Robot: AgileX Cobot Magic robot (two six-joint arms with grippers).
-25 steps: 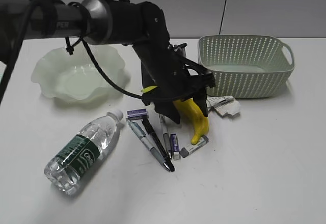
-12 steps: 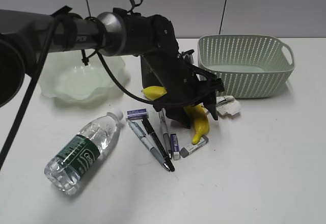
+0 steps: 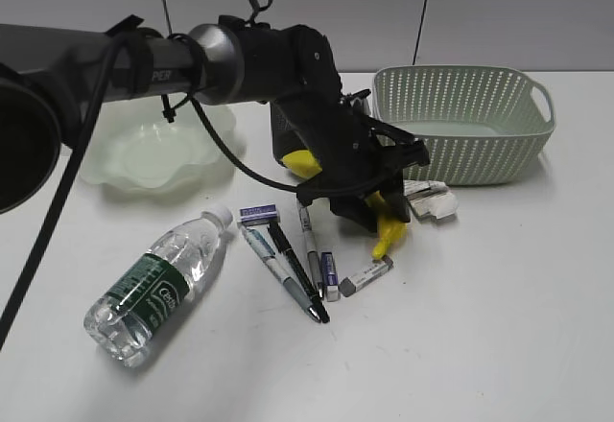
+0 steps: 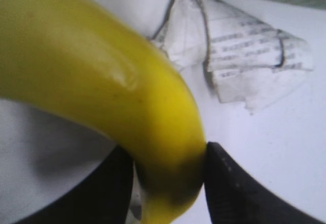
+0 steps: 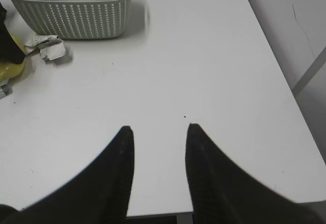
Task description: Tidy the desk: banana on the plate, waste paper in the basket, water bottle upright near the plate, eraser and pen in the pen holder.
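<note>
The left pincer [image 3: 369, 206] is clenched on the curved yellow banana [image 3: 389, 230], crumpled white waste paper [image 4: 244, 63] just beyond it (printed lines showing); the right pincer [image 5: 157, 132] hangs released over the white surface [image 5: 204, 71].

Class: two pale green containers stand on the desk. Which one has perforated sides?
The basket at the right rear: rectangular, walls full of holes. The plate at the left is smooth, translucent, wavy-rimmed.
</note>
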